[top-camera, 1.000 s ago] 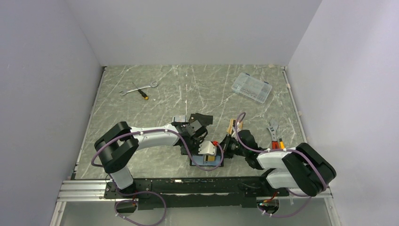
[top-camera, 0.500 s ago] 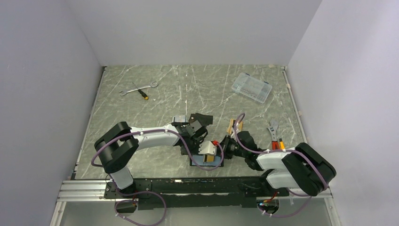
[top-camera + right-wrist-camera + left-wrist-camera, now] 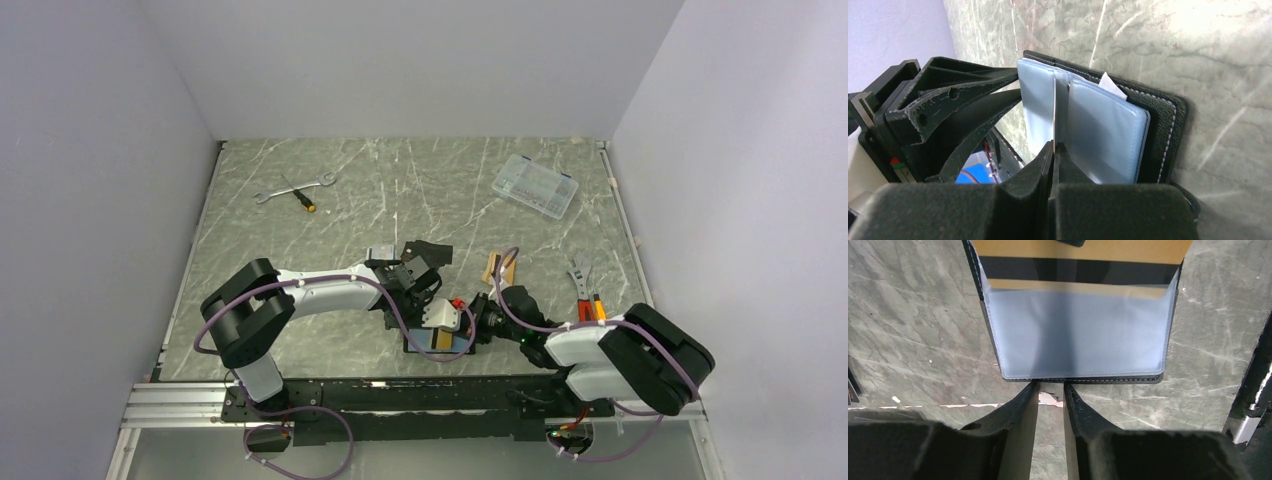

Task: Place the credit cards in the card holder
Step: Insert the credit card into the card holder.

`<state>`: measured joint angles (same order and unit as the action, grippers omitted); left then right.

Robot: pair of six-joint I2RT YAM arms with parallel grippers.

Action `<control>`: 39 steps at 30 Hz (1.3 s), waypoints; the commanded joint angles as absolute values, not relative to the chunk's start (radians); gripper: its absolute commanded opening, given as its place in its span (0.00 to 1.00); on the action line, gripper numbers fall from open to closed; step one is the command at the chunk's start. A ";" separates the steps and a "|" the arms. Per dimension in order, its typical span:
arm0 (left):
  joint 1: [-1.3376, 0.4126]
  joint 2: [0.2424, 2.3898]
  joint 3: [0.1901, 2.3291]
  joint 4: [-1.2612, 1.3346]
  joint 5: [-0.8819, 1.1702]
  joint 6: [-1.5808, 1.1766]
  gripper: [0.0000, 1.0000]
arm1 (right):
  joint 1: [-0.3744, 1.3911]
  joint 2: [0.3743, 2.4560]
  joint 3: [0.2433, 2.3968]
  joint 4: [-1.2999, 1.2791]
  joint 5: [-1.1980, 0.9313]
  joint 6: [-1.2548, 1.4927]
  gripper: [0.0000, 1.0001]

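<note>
Near the middle of the green marbled surface's [image 3: 300, 240] near edge, the left gripper [image 3: 1050, 386], fingers slightly apart, meets the open black folding card holder [image 3: 1078, 340]. 1 orange-tan, black-striped plastic credit card [image 3: 1078, 250] sits partly in its pocket, pinched by the right gripper [image 3: 1053, 145].

Even soft light; hazy sheen on the card holder [image 3: 1078, 335].

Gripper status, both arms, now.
Left gripper: narrowly open, nothing between its jaws, tips at the card holder edge.
Right gripper: shut on a credit card.
</note>
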<state>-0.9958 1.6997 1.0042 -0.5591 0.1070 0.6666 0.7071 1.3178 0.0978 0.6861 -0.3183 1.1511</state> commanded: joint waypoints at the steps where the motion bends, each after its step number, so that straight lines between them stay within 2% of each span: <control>1: -0.991 1.776 0.957 -0.531 0.046 0.683 0.30 | 0.725 1.238 0.054 0.607 -0.253 1.167 0.00; 7: -0.991 1.775 0.961 -0.534 0.051 0.683 0.29 | 0.732 1.193 0.040 0.567 -0.262 1.160 0.00; 16: -0.995 1.772 0.970 -0.543 0.058 0.677 0.28 | 0.734 1.327 0.082 0.638 -0.318 1.149 0.00; 39: -0.999 1.774 0.964 -0.536 0.053 0.684 0.25 | 0.720 1.461 0.173 0.614 -0.419 1.074 0.00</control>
<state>-1.0019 1.7035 1.0084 -0.5644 0.1001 0.6674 0.7166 1.4380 0.1593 0.7010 -0.4213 1.1301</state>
